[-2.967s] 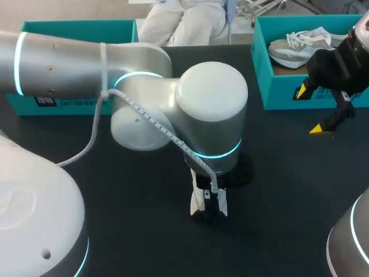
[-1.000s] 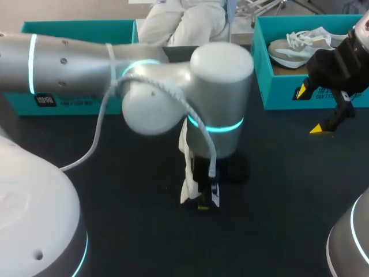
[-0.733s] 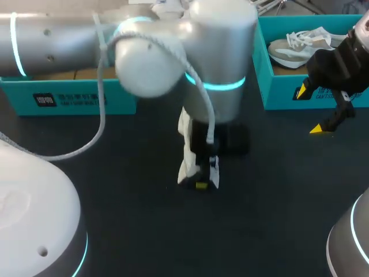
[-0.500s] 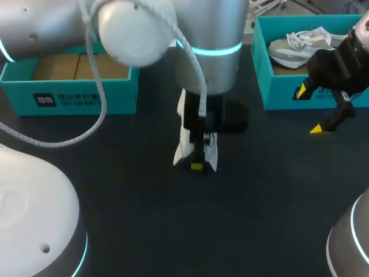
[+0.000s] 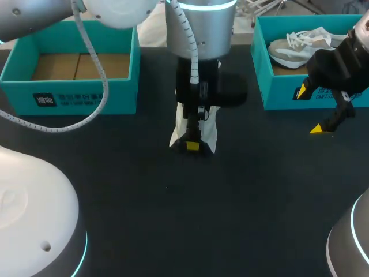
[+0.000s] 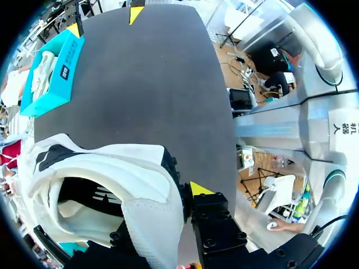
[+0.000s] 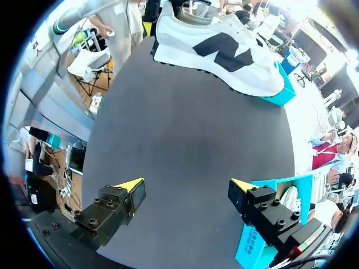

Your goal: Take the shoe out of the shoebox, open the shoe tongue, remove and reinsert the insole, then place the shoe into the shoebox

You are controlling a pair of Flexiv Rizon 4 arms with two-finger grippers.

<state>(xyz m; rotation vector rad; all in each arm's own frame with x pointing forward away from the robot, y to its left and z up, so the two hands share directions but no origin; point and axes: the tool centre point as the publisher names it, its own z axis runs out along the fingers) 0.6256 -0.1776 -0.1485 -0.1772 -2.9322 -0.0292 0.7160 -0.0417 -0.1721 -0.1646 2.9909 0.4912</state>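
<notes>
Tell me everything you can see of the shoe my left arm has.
The shoe is a white sneaker with a black side marking and dark lining, its opening facing the left wrist camera. The left gripper clamps its collar wall, one yellow tip outside, the other hidden inside. It is over the dark table; contact is unclear.

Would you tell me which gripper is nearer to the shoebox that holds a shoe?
Right. The right gripper hangs just before that shoebox's front wall; the left gripper grips a white shoe mid-table.
</notes>
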